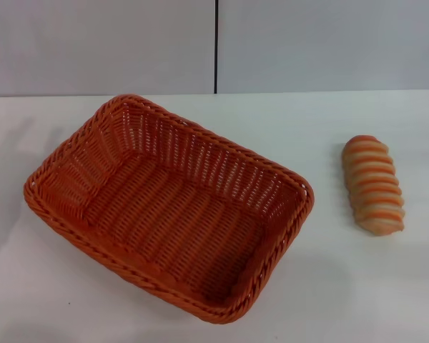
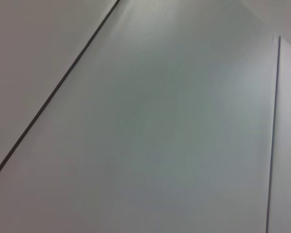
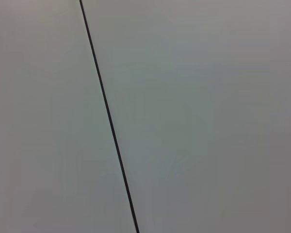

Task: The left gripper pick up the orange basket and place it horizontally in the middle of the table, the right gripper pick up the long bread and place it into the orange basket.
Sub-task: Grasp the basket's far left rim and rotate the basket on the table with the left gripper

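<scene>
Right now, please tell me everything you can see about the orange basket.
The orange basket is a large rectangular tray that looks like woven wicker, with sloped sides and a braided rim. It is empty and stands upright, open side up, on the white table. It lies turned at an angle, not square to the table's edge. Nothing touches it; the long bread lies apart on its right side.

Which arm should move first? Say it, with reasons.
Left. The basket lies skewed on the robot's left of the table, empty, and needs straightening first. The bread waits on the right. Neither hand is in view.
</scene>
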